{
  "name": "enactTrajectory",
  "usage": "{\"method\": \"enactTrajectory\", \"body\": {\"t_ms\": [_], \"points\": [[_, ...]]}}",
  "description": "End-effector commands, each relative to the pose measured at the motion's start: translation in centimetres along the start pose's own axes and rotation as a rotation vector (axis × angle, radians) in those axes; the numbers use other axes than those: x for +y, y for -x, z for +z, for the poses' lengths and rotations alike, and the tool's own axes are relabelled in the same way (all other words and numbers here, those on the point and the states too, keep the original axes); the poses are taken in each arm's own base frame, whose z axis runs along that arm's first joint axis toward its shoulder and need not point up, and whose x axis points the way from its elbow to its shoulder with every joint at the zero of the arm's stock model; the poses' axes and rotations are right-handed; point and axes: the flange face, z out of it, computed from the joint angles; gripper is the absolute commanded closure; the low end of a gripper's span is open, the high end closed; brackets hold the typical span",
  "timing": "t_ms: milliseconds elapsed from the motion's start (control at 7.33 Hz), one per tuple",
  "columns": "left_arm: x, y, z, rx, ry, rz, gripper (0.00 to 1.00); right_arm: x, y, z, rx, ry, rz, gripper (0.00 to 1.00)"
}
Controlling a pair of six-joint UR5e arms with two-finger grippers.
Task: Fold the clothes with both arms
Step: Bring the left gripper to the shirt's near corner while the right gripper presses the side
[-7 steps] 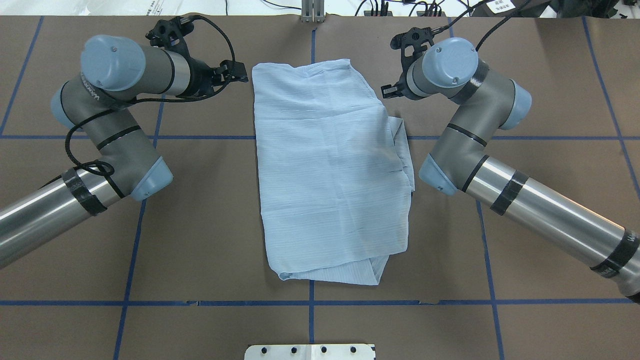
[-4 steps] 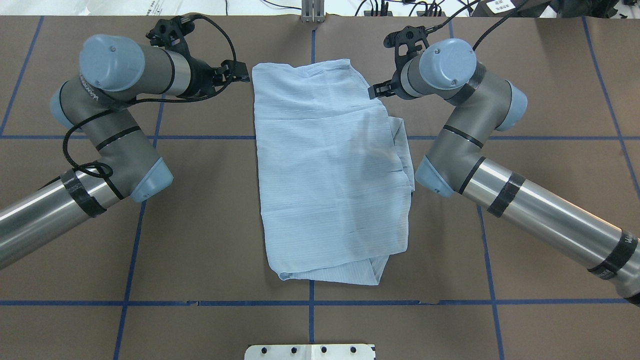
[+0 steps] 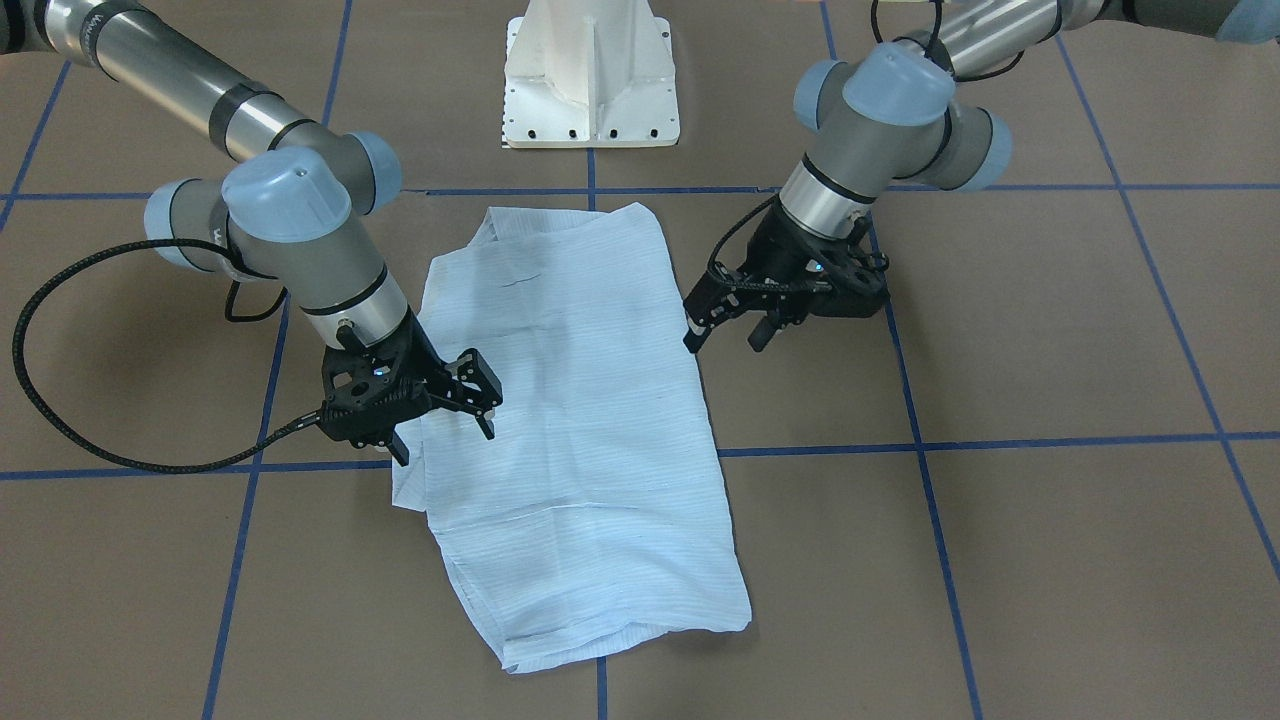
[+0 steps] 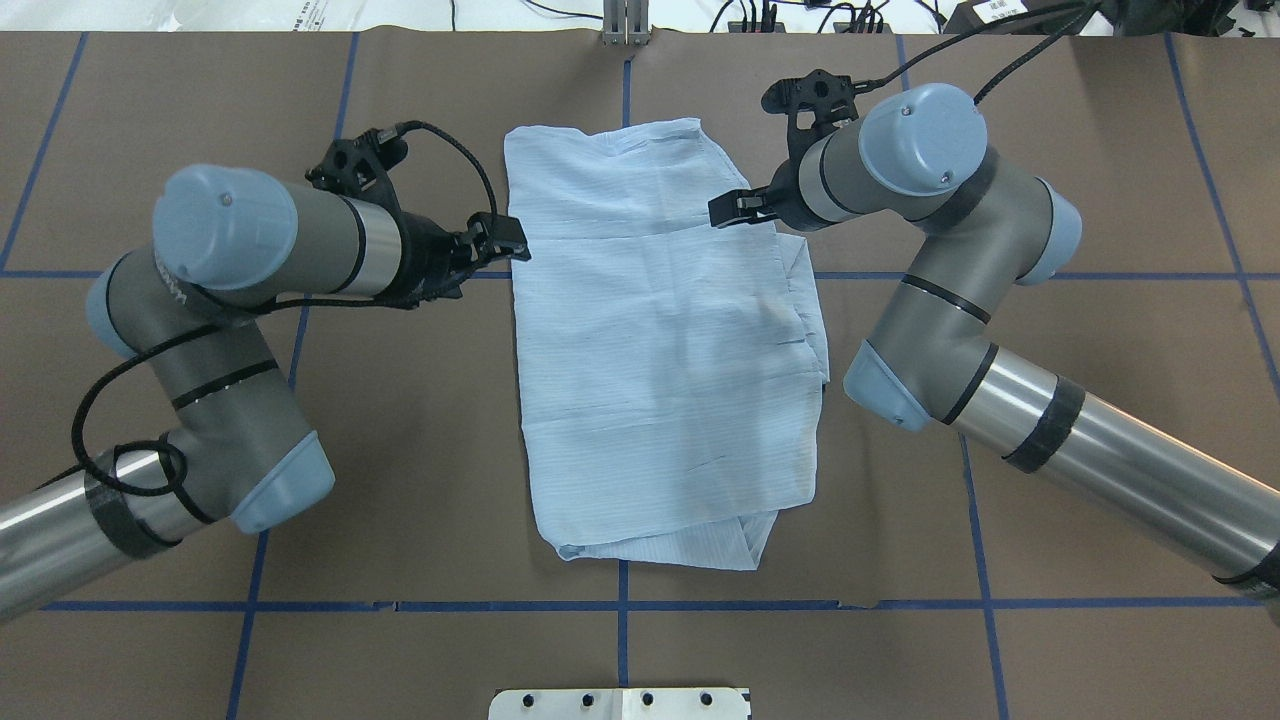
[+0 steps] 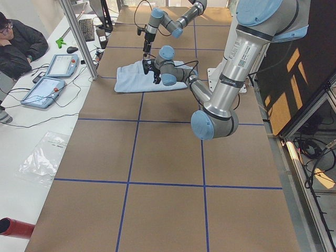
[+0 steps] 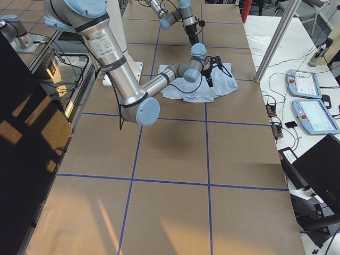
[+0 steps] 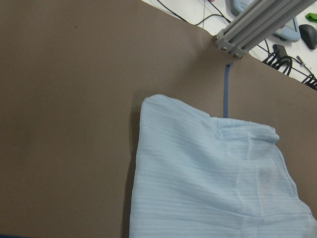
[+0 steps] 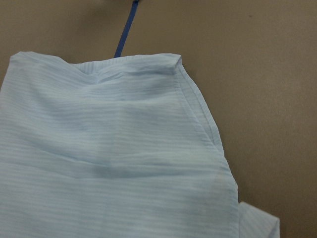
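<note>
Moved since half a second ago: left gripper [image 3: 724,341], drawn back from the far left corner of the shirt [image 4: 660,350] toward the robot, now beside the shirt's left edge; right gripper [image 3: 445,442], shifted slightly inward and nearer, now at the right edge. Shirt unchanged in place and shape.

Item 1, shirt: light blue, finely striped, folded to a long rectangle. Lies flat at the centre of the table [image 4: 400,450], long side running away from the robot. Some cloth projects past the right edge, and a lower layer shows at the near end.

Item 2, left gripper: fingers apart, nothing between them. One fingertip at the shirt's left edge, the other over bare table.

Item 3, right gripper: fingers apart, nothing held. One fingertip over the cloth, the other at its edge. It does not touch the cloth.

Item 4, table: brown covering, marked with a grid of blue tape lines [image 4: 400,605].

Item 5, white pedestal base [image 3: 590,80]: on the robot's side, well apart from the shirt.
</note>
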Motion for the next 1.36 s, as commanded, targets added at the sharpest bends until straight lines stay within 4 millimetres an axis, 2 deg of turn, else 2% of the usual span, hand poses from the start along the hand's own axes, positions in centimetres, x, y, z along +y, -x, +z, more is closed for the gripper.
{"method": "enactTrajectory", "body": {"t_ms": [0,273,409,682,955,1091,1227], "points": [[11.4,0.1,1.3,-0.062,0.050,-0.104,0.08,4.4,1.7,-4.9,0.020,0.086,0.087,0.00],[17.0,1.1,2.8,-0.143,0.072,-0.153,0.14,6.8,3.1,-7.3,0.035,0.199,0.130,0.00],[18.3,1.4,3.1,-0.165,0.079,-0.162,0.17,7.1,3.0,-7.8,0.034,0.207,0.174,0.00],[19.7,2.3,3.7,-0.218,0.088,-0.152,0.21,7.6,2.9,-8.7,0.025,0.205,0.182,0.00],[22.2,2.5,3.9,-0.232,0.118,-0.169,0.25,7.6,2.9,-8.7,0.025,0.204,0.194,0.00],[23.5,2.5,4.1,-0.236,0.138,-0.162,0.32,7.7,2.9,-8.6,0.024,0.208,0.198,0.00],[24.0,2.5,4.1,-0.238,0.144,-0.160,0.49,7.8,2.9,-8.6,0.025,0.210,0.209,0.00]]}}
